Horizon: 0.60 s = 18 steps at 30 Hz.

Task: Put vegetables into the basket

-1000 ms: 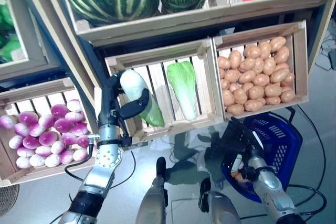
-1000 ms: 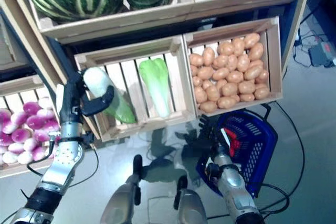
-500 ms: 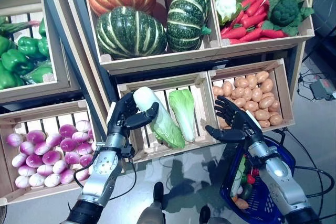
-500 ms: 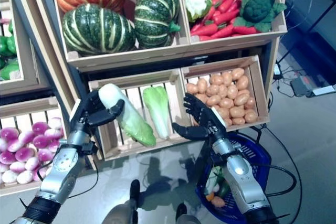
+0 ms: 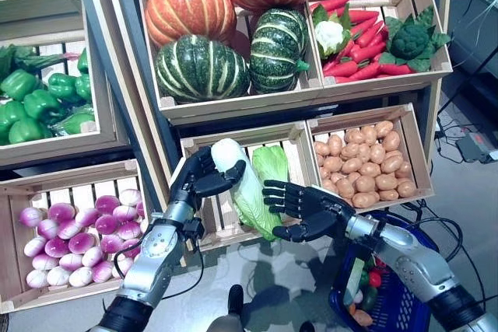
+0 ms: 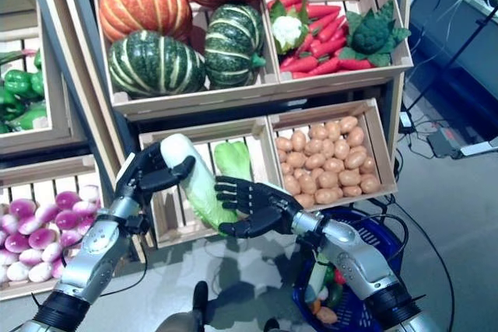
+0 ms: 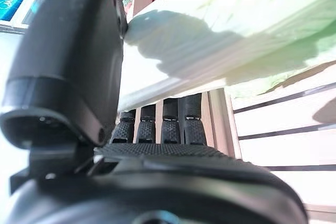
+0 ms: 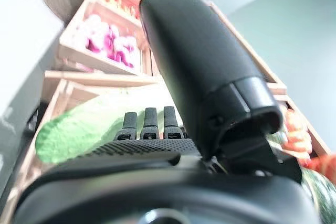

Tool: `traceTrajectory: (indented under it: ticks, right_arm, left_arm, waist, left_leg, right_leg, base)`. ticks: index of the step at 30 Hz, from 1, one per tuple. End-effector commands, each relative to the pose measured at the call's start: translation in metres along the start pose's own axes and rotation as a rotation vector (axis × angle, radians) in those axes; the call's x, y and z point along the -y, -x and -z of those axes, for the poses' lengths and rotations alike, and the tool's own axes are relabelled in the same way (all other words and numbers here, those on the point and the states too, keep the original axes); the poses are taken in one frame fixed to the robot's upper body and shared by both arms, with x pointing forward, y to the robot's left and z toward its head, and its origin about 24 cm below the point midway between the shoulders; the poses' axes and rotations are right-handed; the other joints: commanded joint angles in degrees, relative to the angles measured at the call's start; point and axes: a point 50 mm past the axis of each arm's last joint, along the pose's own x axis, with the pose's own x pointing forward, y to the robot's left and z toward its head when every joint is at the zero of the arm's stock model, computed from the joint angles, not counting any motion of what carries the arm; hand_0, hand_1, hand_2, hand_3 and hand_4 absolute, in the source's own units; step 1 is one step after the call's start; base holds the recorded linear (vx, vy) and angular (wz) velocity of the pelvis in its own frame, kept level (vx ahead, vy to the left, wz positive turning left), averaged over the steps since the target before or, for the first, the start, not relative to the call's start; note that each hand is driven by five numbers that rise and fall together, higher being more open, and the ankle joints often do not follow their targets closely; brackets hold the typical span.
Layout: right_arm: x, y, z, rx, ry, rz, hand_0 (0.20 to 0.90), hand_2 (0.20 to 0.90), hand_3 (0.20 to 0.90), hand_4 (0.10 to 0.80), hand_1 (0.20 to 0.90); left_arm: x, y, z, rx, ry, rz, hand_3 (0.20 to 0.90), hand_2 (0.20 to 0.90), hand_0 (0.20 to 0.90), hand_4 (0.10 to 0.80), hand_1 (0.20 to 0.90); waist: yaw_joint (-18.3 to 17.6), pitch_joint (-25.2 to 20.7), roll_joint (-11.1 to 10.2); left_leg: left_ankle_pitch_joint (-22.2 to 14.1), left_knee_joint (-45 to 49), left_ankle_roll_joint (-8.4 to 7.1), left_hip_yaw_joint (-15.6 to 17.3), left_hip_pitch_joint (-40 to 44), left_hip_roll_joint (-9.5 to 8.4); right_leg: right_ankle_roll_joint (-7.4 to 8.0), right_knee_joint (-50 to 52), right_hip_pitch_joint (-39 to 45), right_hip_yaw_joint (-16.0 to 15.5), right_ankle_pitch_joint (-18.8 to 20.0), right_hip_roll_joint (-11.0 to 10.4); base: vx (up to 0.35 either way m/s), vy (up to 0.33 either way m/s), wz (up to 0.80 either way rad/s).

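— Start at the left robot hand (image 5: 204, 180). What has it got?

— Its fingers and thumb are curled round the white stalk end of a napa cabbage (image 5: 243, 189), in front of the slatted crate (image 5: 296, 131) on the lower shelf. The left wrist view shows the pale stalk pressed between thumb and fingers.

— And how does the cabbage lie from that grip?

— Its long axis slants away from the left robot hand, downward and toward the robot's right, white end up in the grip, green leafy end hanging low and free.

— Where is the right robot hand (image 5: 307, 209)?

— Just beside that leafy end, fingers spread wide and holding nothing, palm turned toward the cabbage. Whether the fingertips touch the leaves, I cannot tell; the right wrist view shows green leaf just past the straight fingers.

— And the blue basket (image 5: 406, 303)?

— Below and further right of the right robot hand, on the floor, already with a few vegetables inside. It is well apart from the left robot hand.

— So which hand serves the basket?

— The right, I judge: it is the nearer one. The cabbage's low end points at it, so a handover seems the likely next move.
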Motion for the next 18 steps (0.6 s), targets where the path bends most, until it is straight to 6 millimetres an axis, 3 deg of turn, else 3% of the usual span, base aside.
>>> traceTrajectory:
  ticks: [1,11,18]
  right_arm:
    - [-0.029,-0.026,-0.026,0.143,-0.055,-0.253,0.9,0.9,0.9,0.8,0.9]
    - [-0.019,-0.041,-0.025,0.283,-0.128,0.161,0.9,0.9,0.9,0.8,0.9]
    - [-0.021,-0.047,-0.034,0.334,-0.099,0.25,0.9,0.9,0.9,0.8,0.9]
  left_arm:
    - [0.018,-0.024,-0.043,0.208,0.029,0.115,0.3,0.3,0.3,0.4,0.3]
    - [0.022,-0.02,-0.035,0.186,0.041,0.082,0.3,0.3,0.3,0.4,0.3]
    - [0.027,-0.022,-0.037,0.179,0.036,0.064,0.3,0.3,0.3,0.4,0.3]
  waist:
    - [1.5,-7.0,-1.7]
    - [0.9,-7.7,-1.1]
    - [0.6,-7.5,-0.6]
  left_leg:
    - [-9.7,0.1,-1.81,1.6,6.0,0.76]
    - [-9.7,0.1,-1.78,1.6,6.3,0.86]
    - [-9.8,0.1,-1.62,1.7,6.2,0.71]
  right_leg:
    - [0.78,-0.5,-3.7,-0.2,6.7,-4.4]
    - [0.89,-1.0,-3.8,1.1,7.0,-4.6]
    - [0.93,-1.2,-4.0,1.5,7.3,-4.7]
  base:
    - [0.0,0.0,0.0]
    - [-0.002,0.003,-0.01]
    - [0.0,0.0,0.0]
